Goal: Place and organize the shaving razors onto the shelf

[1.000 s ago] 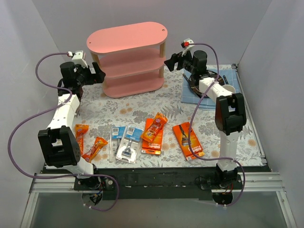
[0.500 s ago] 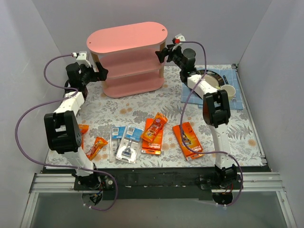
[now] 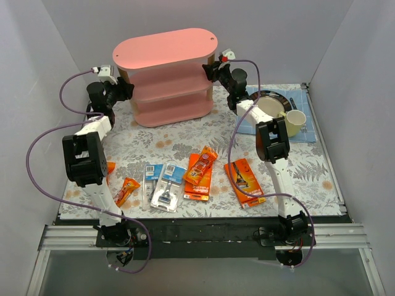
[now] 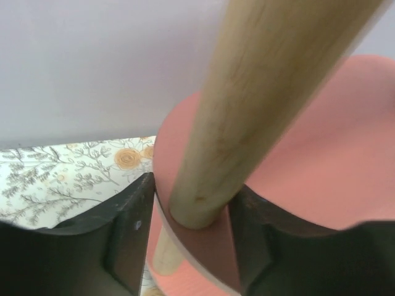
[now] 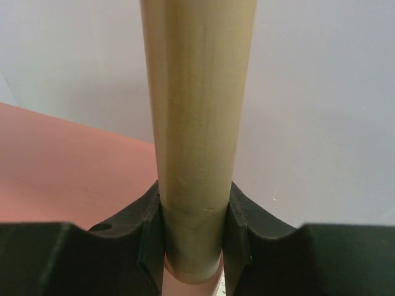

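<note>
**Shaving razors [image 3: 199,169] unshelved; both arms now at the shelf [image 3: 165,49]**

Right tool [image 5: 192,222]: pressed onto the wooden post [image 5: 194,123] at the right end of the shelf.
Left tool [image 4: 191,213]: closely straddling the left-end post [image 4: 247,92]; cannot tell whether it pinches firmly.
Change: within the last second both arms have swung in from beside the pink unit to its posts.
Shaving razors: all lying on the table [image 3: 185,139] toward its near edge, none on a tier.
Judgement: the shelf is probably being repositioned first; loading has not begun.
</note>
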### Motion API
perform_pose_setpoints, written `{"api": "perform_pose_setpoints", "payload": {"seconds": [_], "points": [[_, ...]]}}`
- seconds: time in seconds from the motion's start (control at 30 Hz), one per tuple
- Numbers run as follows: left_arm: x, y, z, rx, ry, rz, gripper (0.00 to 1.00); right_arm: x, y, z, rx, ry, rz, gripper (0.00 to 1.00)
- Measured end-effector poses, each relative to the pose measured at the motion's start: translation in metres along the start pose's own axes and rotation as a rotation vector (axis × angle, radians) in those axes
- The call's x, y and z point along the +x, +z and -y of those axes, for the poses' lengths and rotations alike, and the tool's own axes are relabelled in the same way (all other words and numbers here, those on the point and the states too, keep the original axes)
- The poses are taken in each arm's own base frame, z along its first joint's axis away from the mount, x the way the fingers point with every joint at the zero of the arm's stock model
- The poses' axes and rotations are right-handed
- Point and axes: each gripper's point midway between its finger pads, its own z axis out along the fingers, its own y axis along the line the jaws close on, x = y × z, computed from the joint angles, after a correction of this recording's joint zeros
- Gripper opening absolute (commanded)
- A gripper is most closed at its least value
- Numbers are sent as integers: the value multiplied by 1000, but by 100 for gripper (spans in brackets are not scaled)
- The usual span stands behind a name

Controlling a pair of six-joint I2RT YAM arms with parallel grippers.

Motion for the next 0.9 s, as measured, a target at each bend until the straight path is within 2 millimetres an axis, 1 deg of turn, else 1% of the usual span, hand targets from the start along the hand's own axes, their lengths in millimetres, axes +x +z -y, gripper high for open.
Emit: {"api": "perform_pose_setpoints", "payload": {"seconds": [0.03, 0.07, 0.17, 0.3, 0.43, 0.63, 0.73, 0.77, 0.8, 0.83, 0.87, 0.9], "points": [[-1, 0, -1, 3, 6, 4, 38, 0, 0, 1, 4, 4, 1, 18], [-1, 0, -1, 7, 20, 7, 32, 0, 0, 0, -1, 5, -1, 8], [-2, 1, -1, 10, 37, 9, 29, 0, -3, -1, 0, -4, -8, 2], [0, 1, 5, 27, 40, 8, 27, -3, -16, 0, 21, -19, -48, 2], [2, -1, 15, 48, 39, 11, 26, -6, -36, -1, 47, -28, -109, 3], [8, -19, 41, 69, 23, -27, 24, -14, -62, 3, 56, -24, -176, 3], [12, -28, 51, 72, 12, -51, 28, -19, -74, 4, 62, -23, -197, 3], [12, -31, 55, 70, 8, -57, 34, -21, -78, 4, 63, -24, -204, 6], [14, -35, 58, 68, 4, -65, 40, -22, -81, 4, 64, -22, -212, 11], [14, -38, 60, 64, 1, -71, 49, -24, -85, 3, 62, -23, -216, 23], [15, -43, 63, 60, -3, -79, 55, -25, -88, 2, 60, -22, -221, 43], [16, -48, 65, 51, -12, -85, 62, -25, -90, 2, 57, -22, -225, 54]]}}
